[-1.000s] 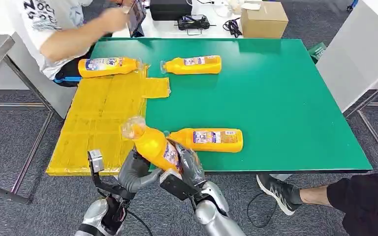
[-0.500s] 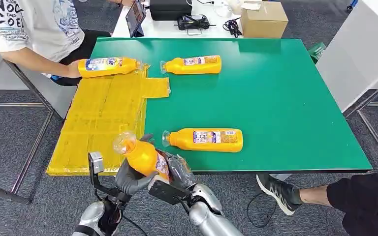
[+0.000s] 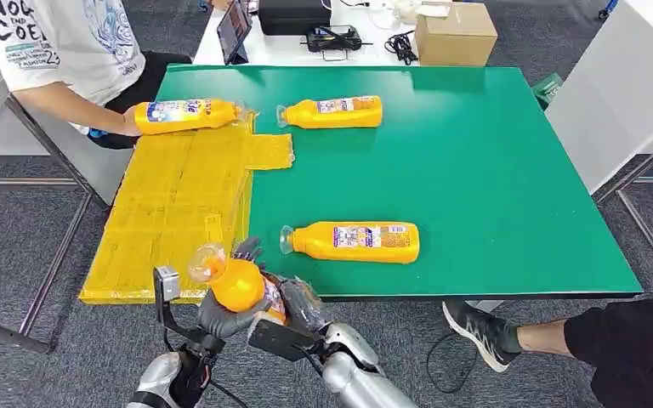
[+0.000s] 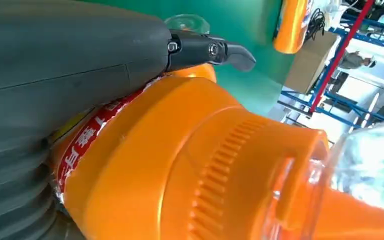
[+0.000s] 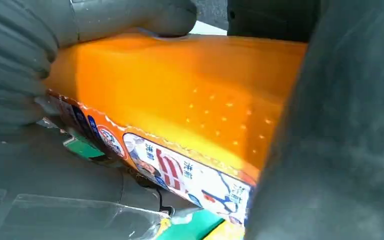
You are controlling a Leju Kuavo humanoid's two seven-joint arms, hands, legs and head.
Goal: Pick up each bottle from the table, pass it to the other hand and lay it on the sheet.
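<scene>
1. Both my hands are on one orange bottle point(image 3: 236, 286) at the near edge of the green surface point(image 3: 493, 170), just off the yellow sheet point(image 3: 178, 195). My left hand point(image 3: 221, 310) has its fingers wrapped around the neck end. My right hand point(image 3: 298, 308) clasps the labelled body.
2. I judge this to be mid-handover: neither hand has let go, and the bottle is not yet on the sheet.
3. One bottle point(image 3: 185, 114) lies at the sheet's far edge, with a person's hand touching it.
4. Two are left on the bare surface: one point(image 3: 353, 241) near me, one point(image 3: 333, 111) at the far side beside the sheet.
5. The bottle is glossy orange plastic, flat-sided, with a ribbed collar point(image 4: 220, 175), a clear cap point(image 3: 206, 260) and a printed paper label point(image 5: 180, 175). The sheet looks creased and thin.
</scene>
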